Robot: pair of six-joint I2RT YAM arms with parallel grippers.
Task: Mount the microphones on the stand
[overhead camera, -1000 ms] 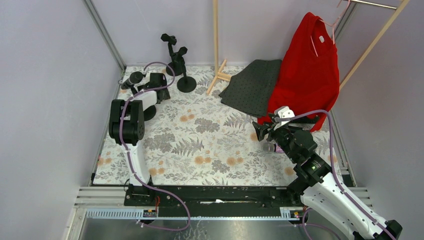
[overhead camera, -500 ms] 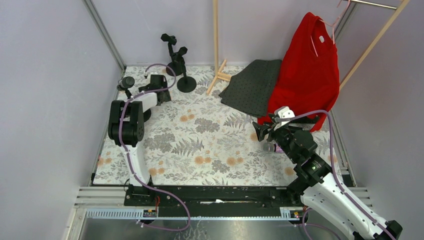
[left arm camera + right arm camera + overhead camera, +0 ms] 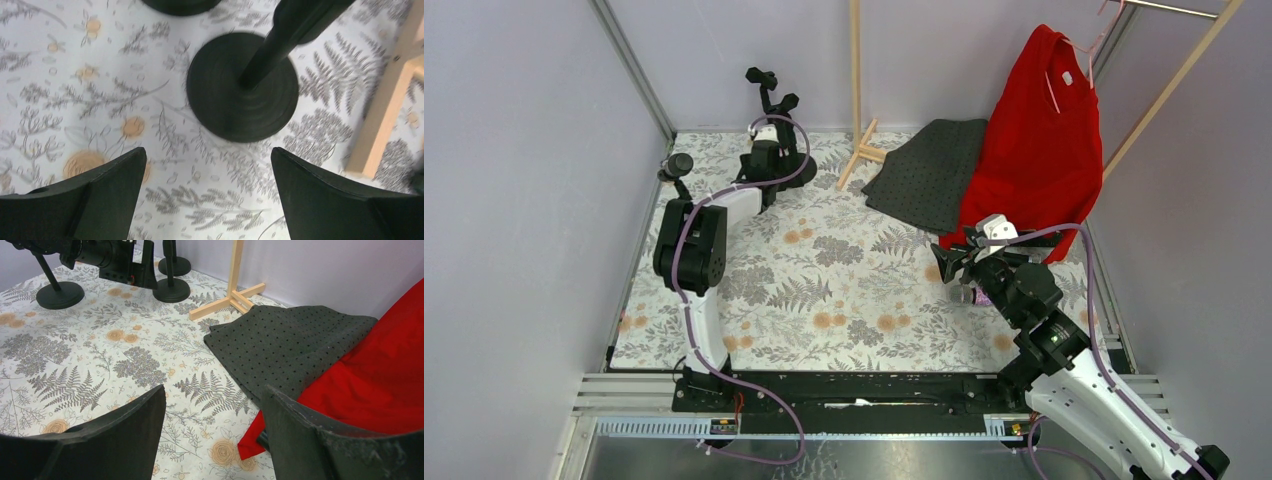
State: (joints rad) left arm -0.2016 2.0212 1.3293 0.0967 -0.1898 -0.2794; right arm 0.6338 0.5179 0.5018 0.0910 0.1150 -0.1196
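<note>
Microphone point(image 3: 970, 296), purple, lying flat, head pointing left

Top view: glittery microphone point(image 3: 969, 296) mostly hidden under right arm point(image 3: 1064, 350), only one end shows. Left wrist: stand pole point(image 3: 272, 50) blurred, cut off at top edge; second base point(image 3: 180, 4) and wooden foot point(image 3: 390, 100) cropped too. Far-left microphone point(image 3: 679, 164) too small to detail.

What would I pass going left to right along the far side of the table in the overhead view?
A microphone in its stand, empty black stands, wooden post, grey dotted cloth, red shirt.
</note>
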